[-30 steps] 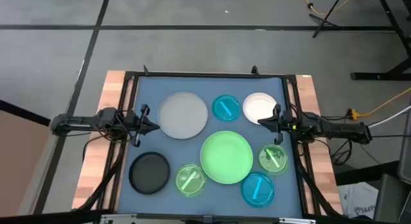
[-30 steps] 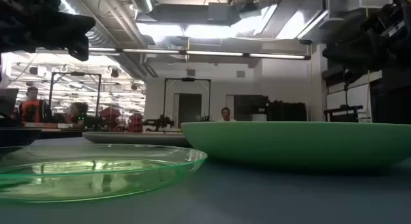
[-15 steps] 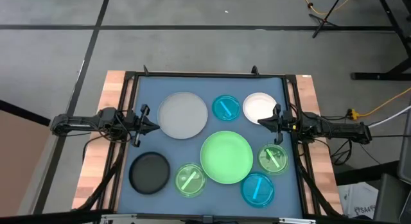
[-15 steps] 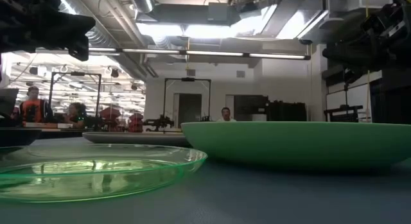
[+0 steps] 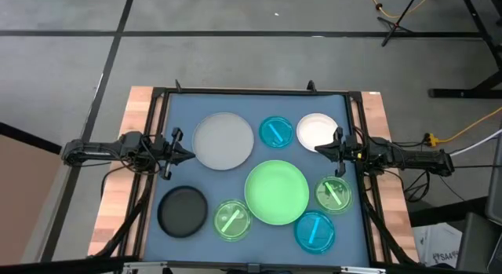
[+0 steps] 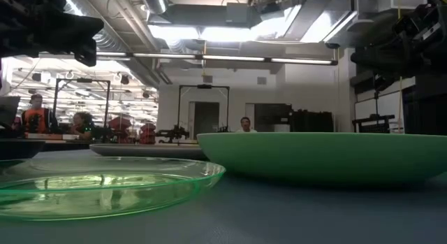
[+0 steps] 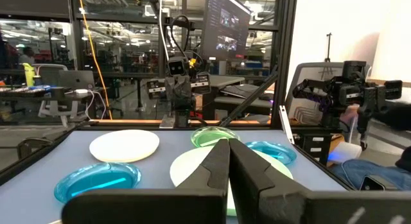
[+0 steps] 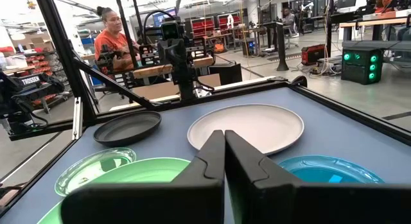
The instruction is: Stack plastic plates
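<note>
I can't read any text from here. The monitor (image 7: 226,22) at the upper middle of the left wrist view shows bright patches, but no word or number on it comes through. None of the plates carries a label or brand that I can make out in any view.

blue mat (image 5: 180,109) | wooden tabletop (image 5: 118,195) | person (image 8: 112,38) beyond table
</note>
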Controlling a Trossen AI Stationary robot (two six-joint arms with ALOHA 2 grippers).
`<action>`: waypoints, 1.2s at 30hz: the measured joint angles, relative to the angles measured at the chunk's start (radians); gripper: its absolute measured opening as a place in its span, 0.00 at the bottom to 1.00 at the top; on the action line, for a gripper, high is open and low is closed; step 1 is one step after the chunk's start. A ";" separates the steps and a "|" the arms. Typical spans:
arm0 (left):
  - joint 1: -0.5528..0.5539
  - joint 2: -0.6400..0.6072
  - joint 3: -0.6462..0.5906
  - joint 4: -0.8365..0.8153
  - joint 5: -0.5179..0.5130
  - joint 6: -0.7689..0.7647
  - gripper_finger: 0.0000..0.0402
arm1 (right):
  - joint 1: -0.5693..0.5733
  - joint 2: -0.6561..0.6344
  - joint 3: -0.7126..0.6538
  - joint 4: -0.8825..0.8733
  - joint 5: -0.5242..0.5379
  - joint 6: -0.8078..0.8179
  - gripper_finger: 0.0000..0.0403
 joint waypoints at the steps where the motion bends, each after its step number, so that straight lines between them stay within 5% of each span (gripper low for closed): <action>1: 0.000 0.000 0.000 0.000 0.000 0.000 0.00 | 0.000 0.000 0.000 0.000 0.000 0.000 0.00; 36: 0.000 0.000 0.000 0.002 -0.029 0.001 0.00 | 0.000 0.000 -0.001 0.012 0.001 0.000 0.00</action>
